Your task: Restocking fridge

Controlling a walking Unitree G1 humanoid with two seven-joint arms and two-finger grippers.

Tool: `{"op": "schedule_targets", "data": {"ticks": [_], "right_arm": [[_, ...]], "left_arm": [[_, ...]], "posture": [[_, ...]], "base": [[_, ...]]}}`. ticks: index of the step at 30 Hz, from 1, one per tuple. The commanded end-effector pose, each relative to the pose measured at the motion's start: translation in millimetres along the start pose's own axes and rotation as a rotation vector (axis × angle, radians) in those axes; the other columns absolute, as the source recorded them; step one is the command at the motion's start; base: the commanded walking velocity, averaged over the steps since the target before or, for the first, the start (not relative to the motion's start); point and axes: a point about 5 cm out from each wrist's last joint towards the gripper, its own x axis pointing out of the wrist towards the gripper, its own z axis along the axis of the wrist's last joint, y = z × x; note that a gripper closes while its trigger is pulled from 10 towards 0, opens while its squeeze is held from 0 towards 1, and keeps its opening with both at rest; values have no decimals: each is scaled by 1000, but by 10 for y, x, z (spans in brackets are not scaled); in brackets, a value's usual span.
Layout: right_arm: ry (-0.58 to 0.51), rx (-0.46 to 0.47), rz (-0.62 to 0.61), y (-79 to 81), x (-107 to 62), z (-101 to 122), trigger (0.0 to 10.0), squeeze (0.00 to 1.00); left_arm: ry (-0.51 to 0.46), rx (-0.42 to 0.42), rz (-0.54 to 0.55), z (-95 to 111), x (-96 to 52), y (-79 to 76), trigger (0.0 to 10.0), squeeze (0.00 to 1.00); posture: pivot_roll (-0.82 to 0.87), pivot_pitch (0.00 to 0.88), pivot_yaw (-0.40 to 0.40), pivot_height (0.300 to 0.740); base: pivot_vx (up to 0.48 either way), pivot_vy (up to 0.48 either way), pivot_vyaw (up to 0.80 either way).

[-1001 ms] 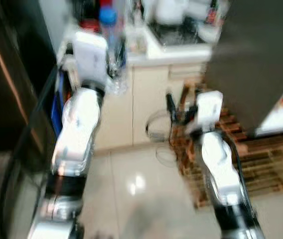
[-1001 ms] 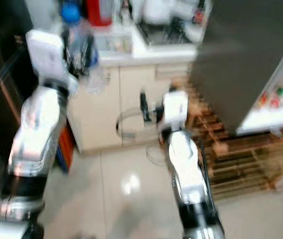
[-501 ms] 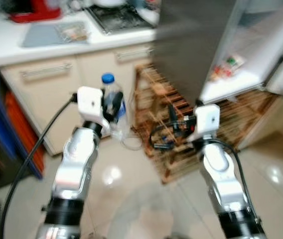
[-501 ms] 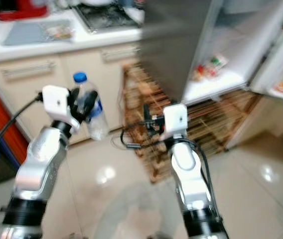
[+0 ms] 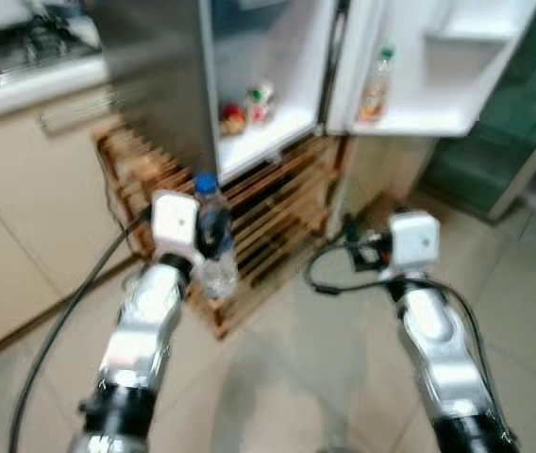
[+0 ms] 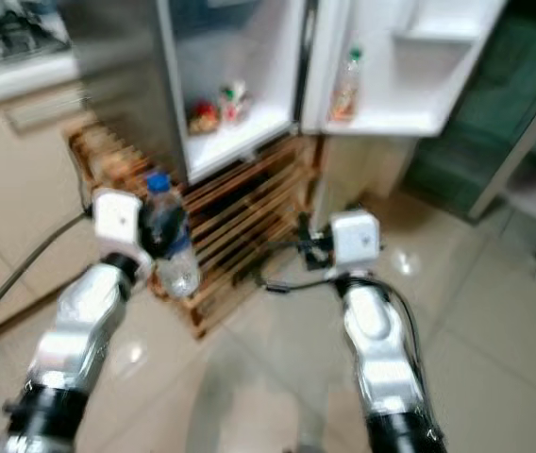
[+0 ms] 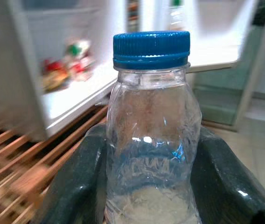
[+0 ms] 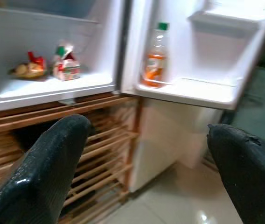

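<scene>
While gripped, water bottle (image 7: 151,140) before open fridge (image 8: 53,88)

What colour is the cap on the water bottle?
Blue. The cap on the water bottle shows best in the left wrist view.

The water bottle (image 7: 152,140) is clear, glossy plastic with ribbed moulding and a matt blue ridged cap (image 7: 151,48). The left end effector (image 7: 151,186) grips it with black fingers (image 7: 74,186) of slightly shiny, fine-grained plastic; the right end effector (image 8: 146,172) has the same dark, pebbled fingers (image 8: 53,163), spread wide. Both arms look like polished silver metal (image 5: 141,330). The fridge (image 5: 249,57) is smooth white plastic inside, with a brushed grey side panel (image 5: 155,66). Under it sits a rough slatted wooden pallet (image 5: 268,217). The floor (image 6: 494,321) is glossy pale tile, catching reflections.
</scene>
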Motion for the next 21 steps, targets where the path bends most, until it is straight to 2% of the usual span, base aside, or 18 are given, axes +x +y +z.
{"op": "schedule_targets", "data": {"ticks": [1,6,12,21], "right_arm": [[-31,-9,22,53,7,58,10000,27],[-16,-28,3,-44,-37,23,10000,27],[-13,-27,4,-36,-46,16,10000,24],[-5,-30,-5,-64,-85,-4,10000,24]], "left_arm": [[-31,27,29,39,-8,56,10000,0],[-25,10,38,-14,-48,89,10000,0],[-47,-28,53,11,-41,91,10000,0],[-41,-36,49,-16,-39,60,10000,0]], "posture": [[-155,0,4,740],[-158,0,2,740],[-158,0,-3,740],[-164,0,2,740]], "base": [[326,-349,0],[361,-313,0],[431,0,0],[460,0,0]]}}
